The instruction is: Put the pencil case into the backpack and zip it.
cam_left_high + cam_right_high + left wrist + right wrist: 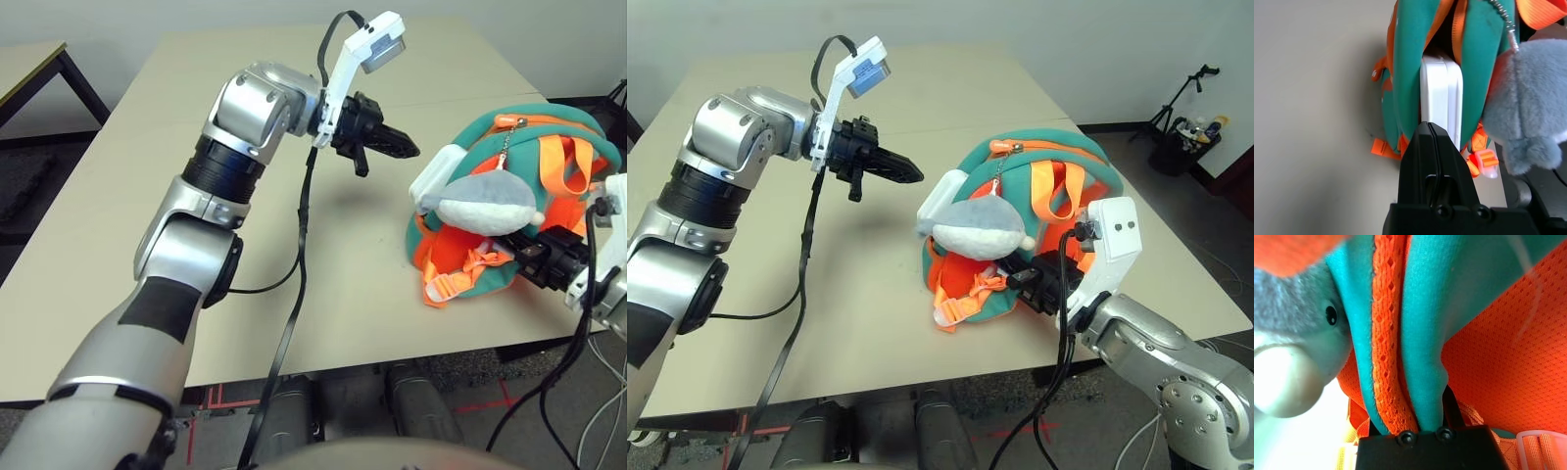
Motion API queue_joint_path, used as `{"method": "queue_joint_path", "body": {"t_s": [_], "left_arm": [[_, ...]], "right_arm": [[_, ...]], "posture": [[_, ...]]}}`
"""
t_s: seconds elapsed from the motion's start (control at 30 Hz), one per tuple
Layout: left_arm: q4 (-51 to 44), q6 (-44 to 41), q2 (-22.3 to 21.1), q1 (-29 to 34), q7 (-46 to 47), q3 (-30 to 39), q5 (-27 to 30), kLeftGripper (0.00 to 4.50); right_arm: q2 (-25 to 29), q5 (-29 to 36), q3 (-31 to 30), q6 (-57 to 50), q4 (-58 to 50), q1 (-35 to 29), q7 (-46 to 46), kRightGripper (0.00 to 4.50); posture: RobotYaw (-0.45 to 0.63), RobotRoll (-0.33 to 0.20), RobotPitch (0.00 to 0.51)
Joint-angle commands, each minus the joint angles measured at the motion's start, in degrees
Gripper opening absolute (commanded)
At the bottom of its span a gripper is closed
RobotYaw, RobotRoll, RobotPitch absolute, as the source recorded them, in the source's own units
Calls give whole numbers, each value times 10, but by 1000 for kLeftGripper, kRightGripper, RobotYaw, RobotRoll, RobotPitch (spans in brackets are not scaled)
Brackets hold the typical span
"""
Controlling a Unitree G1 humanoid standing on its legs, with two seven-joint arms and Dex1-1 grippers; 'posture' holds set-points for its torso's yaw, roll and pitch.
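Half inside the mouth of the small orange-and-teal fabric backpack, the flat white hard-shelled pencil case stands on edge between the teal lips, its end protruding toward nine o'clock in the head views. It looks stiff, smooth and light, likely slippery; a push on that exposed end would seat it better than a pinch. The backpack is soft and floppy, so its opening will probably sag unless one lip is held. A grey-and-white plush toy hangs on a chain just beside the opening. The left gripper, fingers pressed together and empty, hovers at nine o'clock of the case, apart from it. The right gripper is clamped on a teal-and-orange fold at five o'clock.
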State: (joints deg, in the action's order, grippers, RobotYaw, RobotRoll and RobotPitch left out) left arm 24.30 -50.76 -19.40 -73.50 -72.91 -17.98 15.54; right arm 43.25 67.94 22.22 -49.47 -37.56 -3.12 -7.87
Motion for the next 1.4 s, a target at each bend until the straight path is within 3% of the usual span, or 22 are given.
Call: {"method": "queue_joint_path", "body": {"t_s": [0.03, 0.43, 1.0, 1.4], "left_arm": [[15, 13, 5, -9, -3, -10, -7, 0], [33, 34, 22, -15, -18, -19, -7, 0], [-29, 2, 0, -8, -37, -23, 4, 0], [26, 24, 26, 0, -23, -28, -10, 0]], "right_arm": [[-6, 8, -6, -6, -13, -11, 5, 145], [-10, 15, 1, -1, -27, -28, 21, 145], [-9, 10, -5, 3, -18, -23, 17, 145], [-9, 8, -1, 3, -18, -26, 17, 145]], "posture": [[-288, 0, 83], [-312, 0, 91], [-295, 0, 89], [-311, 0, 90]]}}
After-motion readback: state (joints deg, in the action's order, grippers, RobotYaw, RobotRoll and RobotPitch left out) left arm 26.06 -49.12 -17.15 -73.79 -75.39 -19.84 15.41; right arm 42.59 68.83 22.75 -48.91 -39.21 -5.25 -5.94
